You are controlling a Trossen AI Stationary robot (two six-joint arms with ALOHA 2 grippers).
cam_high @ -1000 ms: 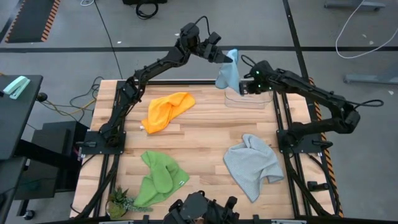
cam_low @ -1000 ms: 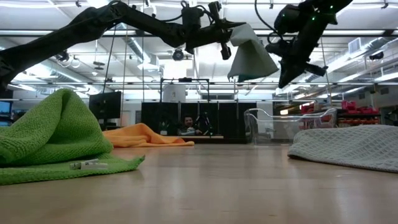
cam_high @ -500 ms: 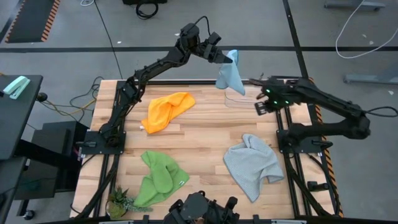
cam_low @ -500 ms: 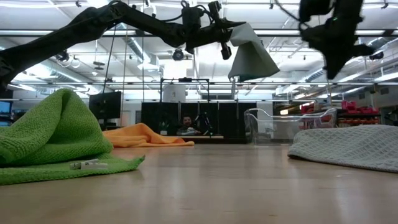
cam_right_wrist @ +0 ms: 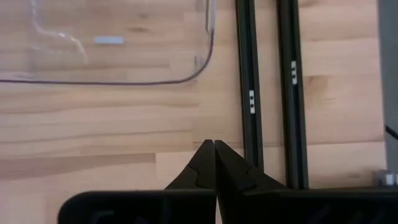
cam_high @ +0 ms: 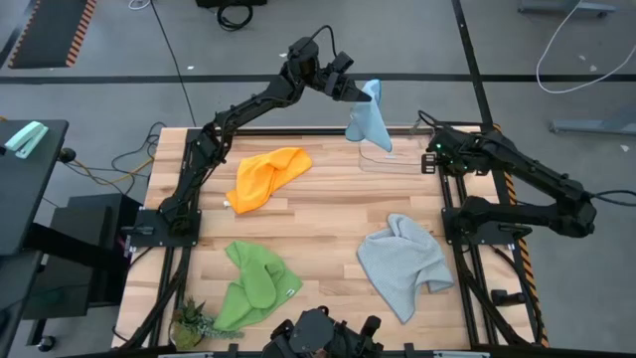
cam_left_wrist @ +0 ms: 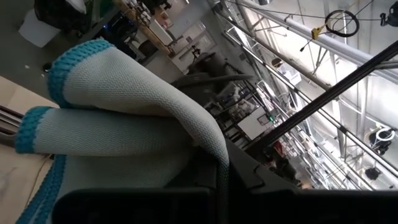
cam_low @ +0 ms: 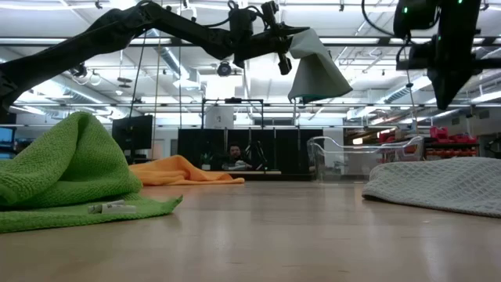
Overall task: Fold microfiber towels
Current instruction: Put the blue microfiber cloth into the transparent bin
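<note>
Table, light blue towel aloft

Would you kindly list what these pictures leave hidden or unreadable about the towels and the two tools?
- Left tool: the light blue microfiber towel it grips covers its tips in the left wrist view.
- Clear plastic bin: cut off by the edge in the right wrist view; contents unclear.
- Small white tag by the bright green microfiber towel: too small to read, low view.
- Shut right tool: cropped in the low view.

The soft light-blue microfiber towel covers the left tool's fingertips in the left wrist view, and the bright green towel runs off the low view's edge.
</note>
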